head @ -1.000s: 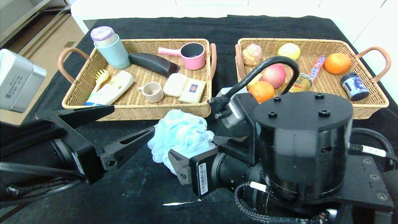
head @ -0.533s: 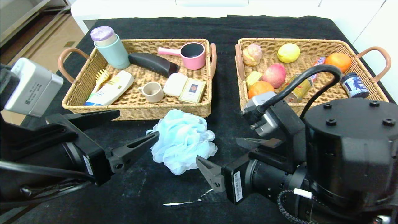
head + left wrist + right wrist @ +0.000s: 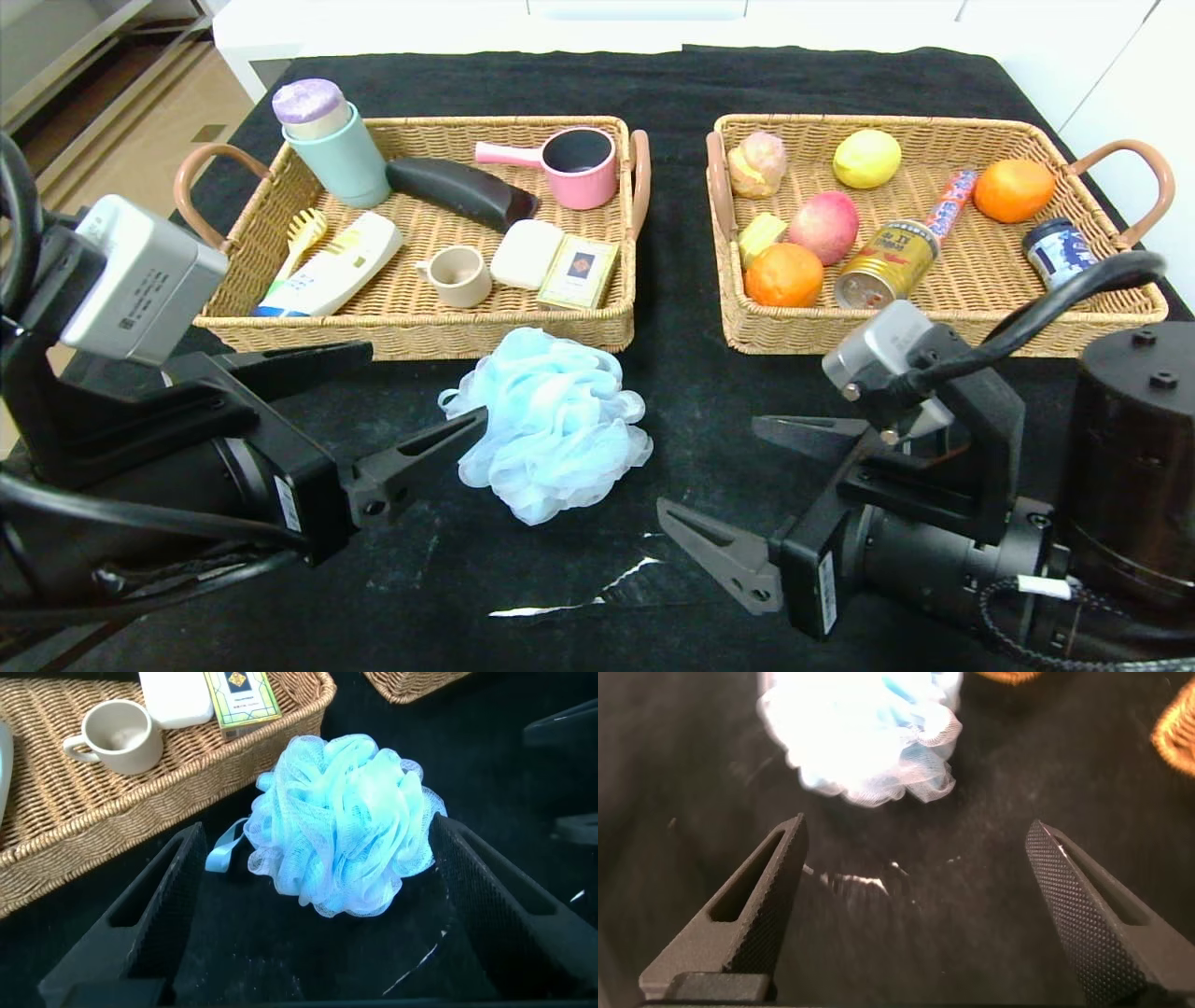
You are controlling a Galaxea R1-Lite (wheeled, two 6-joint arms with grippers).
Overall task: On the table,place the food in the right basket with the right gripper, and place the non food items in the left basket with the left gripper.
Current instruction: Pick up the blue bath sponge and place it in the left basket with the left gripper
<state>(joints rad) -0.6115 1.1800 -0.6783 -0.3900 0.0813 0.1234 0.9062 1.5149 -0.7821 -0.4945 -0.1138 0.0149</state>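
- The bench [image 3: 822,79] wore matt black cloth, torn white in one spot.
- Both the left basket [image 3: 411,331] and the right basket [image 3: 934,131] were rough woven wicker.
- The bath pouf [image 3: 546,420] was soft pale-blue mesh.
- The drink can [image 3: 887,261] shone like metal.
- My right gripper [image 3: 915,905] had matt black fingers [image 3: 1083,915] with a finely textured face.

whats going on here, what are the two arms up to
The robot is sorting: food into the right basket, other items into the left basket. Only the blue pouf is left on the table, in front of the left basket. The left claw is open and lined up on the pouf, one finger beside it, not gripping yet. The right claw is open and empty, low over the cloth to the pouf's right. Peach, can and orange already lie in the right basket.
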